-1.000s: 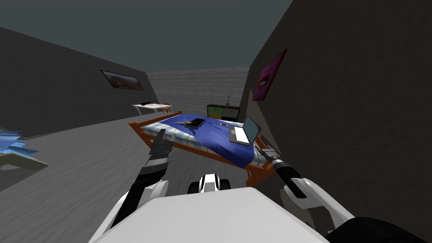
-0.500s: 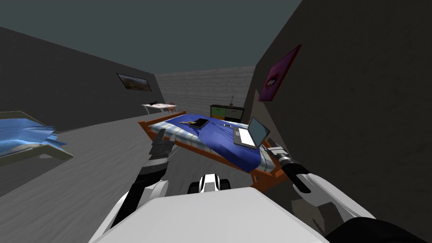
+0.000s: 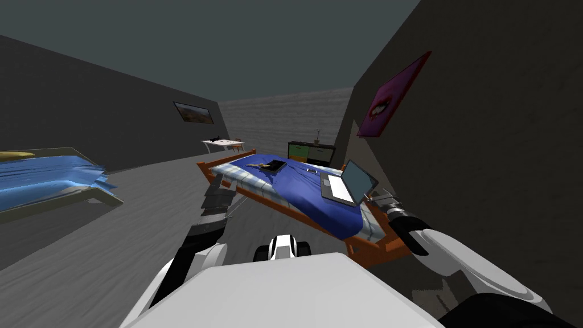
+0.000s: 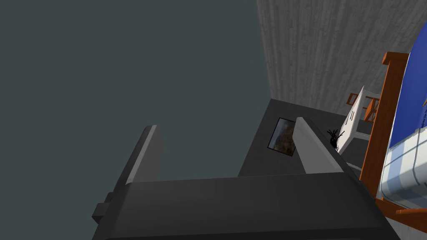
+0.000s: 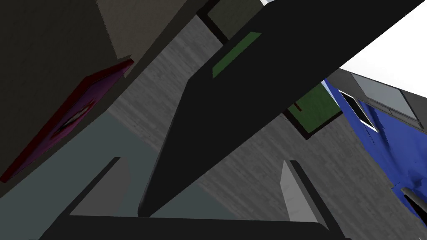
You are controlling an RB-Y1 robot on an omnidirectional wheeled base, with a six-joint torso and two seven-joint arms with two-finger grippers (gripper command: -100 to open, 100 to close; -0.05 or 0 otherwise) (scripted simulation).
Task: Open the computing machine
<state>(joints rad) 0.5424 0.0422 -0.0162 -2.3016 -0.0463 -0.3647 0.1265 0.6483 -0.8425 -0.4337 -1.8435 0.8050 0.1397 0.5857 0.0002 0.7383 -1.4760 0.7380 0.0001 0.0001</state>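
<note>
**Robot's pincer closes in on laptop at the edge of the bed**

The laptop (image 3: 347,183) sits right of centre in the head view, on the blue blanket (image 3: 296,191) of an orange-framed bed (image 3: 370,253), close to the side nearest the dark wall. Its lid is already raised and the pale keyboard is showing. The right pincer (image 3: 382,197) hangs just beside the lid, fingers spread and gripping nothing. In the right wrist view a corner of the dark lid reaches in between those fingers. The left pincer (image 3: 223,183), left of centre by the bed's near corner, is likewise spread and empty.

The likely risk is too much force. With the lid up, a further push could strain the hinge or slide the laptop across the soft blanket and off the bed's wall side. A pinch on the thin, slanted lid could also slip.

The one container in sight, a dark cabinet (image 3: 311,152) with green fronts at the far wall, is closed, so its contents cannot be told.
</note>
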